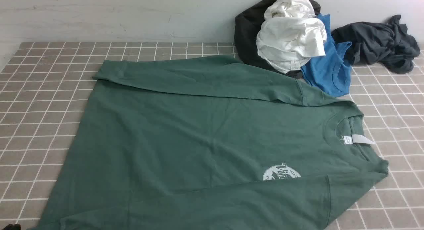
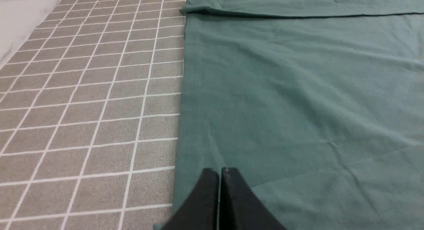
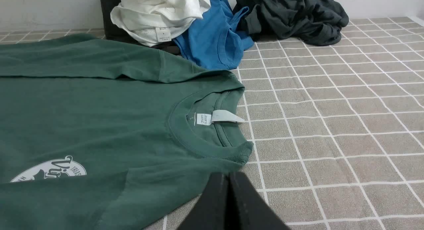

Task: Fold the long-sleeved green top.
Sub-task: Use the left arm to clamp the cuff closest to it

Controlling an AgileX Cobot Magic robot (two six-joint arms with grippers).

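The green long-sleeved top (image 1: 198,134) lies spread flat on the tiled tabletop, its neck toward the right. Both sleeves are folded in across the body. Its white round logo (image 1: 281,173) is partly covered by the near sleeve, and a white neck label (image 1: 361,139) shows inside the collar. In the left wrist view my left gripper (image 2: 220,172) is shut, just above the top (image 2: 298,90) near its hem edge. The right wrist view has my right gripper (image 3: 229,175) shut beside the near shoulder of the top (image 3: 82,107), below the collar. Neither gripper lifts any cloth.
At the back right, against the wall, is a pile holding a white garment (image 1: 291,37), a bright blue T-shirt (image 1: 328,71) and a black garment (image 1: 248,28). A dark grey garment (image 1: 381,42) lies further right. Bare grey tiles (image 1: 43,107) flank the top.
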